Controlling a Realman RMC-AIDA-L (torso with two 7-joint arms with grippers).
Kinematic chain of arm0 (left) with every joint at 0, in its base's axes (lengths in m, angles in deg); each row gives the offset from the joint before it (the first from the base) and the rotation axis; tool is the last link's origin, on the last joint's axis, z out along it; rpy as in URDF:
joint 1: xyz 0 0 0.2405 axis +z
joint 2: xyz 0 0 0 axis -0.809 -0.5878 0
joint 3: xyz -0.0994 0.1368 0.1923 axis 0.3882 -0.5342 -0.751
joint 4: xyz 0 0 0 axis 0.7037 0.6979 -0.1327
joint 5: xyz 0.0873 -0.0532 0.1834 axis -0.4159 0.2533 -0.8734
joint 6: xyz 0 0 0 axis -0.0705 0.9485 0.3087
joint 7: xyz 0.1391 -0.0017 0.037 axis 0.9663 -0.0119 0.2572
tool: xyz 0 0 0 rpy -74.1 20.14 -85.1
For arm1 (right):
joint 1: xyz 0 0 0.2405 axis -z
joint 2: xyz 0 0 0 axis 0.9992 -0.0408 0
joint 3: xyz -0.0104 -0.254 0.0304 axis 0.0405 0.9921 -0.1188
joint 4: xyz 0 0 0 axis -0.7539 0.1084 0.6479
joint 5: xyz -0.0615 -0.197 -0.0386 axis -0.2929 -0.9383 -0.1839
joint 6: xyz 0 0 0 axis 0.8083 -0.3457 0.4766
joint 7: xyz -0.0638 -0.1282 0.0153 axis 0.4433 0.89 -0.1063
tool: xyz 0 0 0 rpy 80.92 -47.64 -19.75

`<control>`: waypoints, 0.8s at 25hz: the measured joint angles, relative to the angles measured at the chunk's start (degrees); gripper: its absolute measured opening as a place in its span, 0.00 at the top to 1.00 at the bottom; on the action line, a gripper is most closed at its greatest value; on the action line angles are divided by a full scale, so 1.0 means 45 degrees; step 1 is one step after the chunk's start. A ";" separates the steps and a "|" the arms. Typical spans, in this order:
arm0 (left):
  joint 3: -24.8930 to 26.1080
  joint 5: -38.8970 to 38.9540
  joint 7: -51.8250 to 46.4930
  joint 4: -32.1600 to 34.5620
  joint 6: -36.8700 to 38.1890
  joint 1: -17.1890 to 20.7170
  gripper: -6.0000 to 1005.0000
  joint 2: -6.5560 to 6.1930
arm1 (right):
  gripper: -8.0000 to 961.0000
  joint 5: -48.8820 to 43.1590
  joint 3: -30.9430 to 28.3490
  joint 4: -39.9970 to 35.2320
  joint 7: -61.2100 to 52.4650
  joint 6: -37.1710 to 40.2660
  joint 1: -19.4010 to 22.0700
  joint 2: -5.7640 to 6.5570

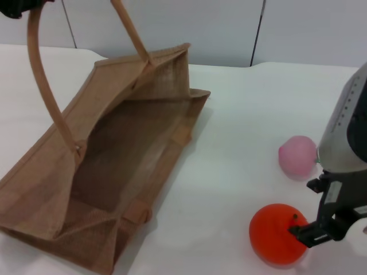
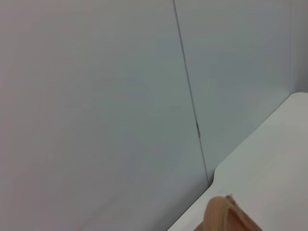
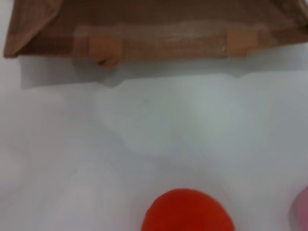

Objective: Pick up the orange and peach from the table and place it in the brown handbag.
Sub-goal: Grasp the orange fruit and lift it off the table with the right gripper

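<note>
The brown handbag lies tilted on the white table at the left, its mouth open towards the right. Its rim also shows in the right wrist view. My left gripper is at the top left, shut on one handle, which rises to it; the strap shows in the left wrist view. The orange sits at the front right and also shows in the right wrist view. The peach lies behind it. My right gripper is open, just right of the orange, one fingertip well above it.
A grey wall with panel seams stands behind the table. Bare tabletop lies between the bag and the two fruits. The table's back edge runs behind the peach.
</note>
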 joint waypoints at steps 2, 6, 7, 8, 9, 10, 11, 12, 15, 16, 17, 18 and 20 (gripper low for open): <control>0.0003 -0.0093 0.0007 -0.0003 0.0009 0.0013 0.88 0.0017 | 0.09 0.0141 0.0006 0.0040 0.0002 -0.0054 0.0001 0.0008; 0.0003 -0.0124 0.0010 -0.0009 0.0034 0.0010 0.88 0.0022 | 0.09 0.0844 -0.0003 0.0327 0.0025 -0.0070 -0.0029 0.0092; 0.0003 -0.0126 0.0011 -0.0010 0.0051 -0.0001 0.88 0.0024 | 0.09 0.0947 -0.0005 0.0432 0.0058 -0.0047 -0.0040 0.0107; 0.0003 -0.0127 0.0011 -0.0010 0.0058 -0.0009 0.88 0.0028 | 0.09 0.1005 -0.0004 0.0557 0.0103 -0.0004 -0.0050 0.0112; 0.0003 -0.0128 0.0012 -0.0011 0.0068 -0.0013 0.88 0.0034 | 0.09 0.1023 -0.0006 0.0756 0.0153 0.0057 -0.0058 0.0115; 0.0003 -0.0128 0.0012 -0.0011 0.0075 -0.0013 0.88 0.0039 | 0.09 0.1047 -0.0006 0.0896 0.0186 0.0113 -0.0071 0.0115; 0.0002 -0.0128 0.0012 -0.0011 0.0082 -0.0013 0.88 0.0044 | 0.09 0.1077 -0.0006 0.1126 0.0242 0.0197 -0.0094 0.0117; 0.0003 -0.0128 0.0012 -0.0011 0.0092 -0.0011 0.88 0.0049 | 0.09 0.1094 -0.0006 0.1329 0.0288 0.0272 -0.0116 0.0110; 0.0068 -0.0128 0.0010 -0.0011 0.0095 0.0002 0.88 0.0065 | 0.09 0.1127 -0.0005 0.1979 0.0432 0.0560 -0.0238 0.0060; 0.0102 -0.0128 0.0010 -0.0011 0.0091 0.0002 0.88 0.0066 | 0.09 0.1126 -0.0006 0.2225 0.0459 0.0674 -0.0315 0.0043; 0.0126 -0.0123 0.0010 -0.0011 0.0082 0.0003 0.88 0.0067 | 0.09 0.1118 -0.0005 0.2419 0.0479 0.0784 -0.0400 0.0038; 0.0138 -0.0113 0.0011 -0.0011 0.0072 0.0000 0.88 0.0068 | 0.09 0.1108 -0.0005 0.2579 0.0491 0.0874 -0.0464 0.0038; 0.0148 -0.0066 0.0010 -0.0002 0.0052 -0.0026 0.88 0.0069 | 0.09 0.1070 -0.0006 0.2946 0.0500 0.1046 -0.0614 0.0064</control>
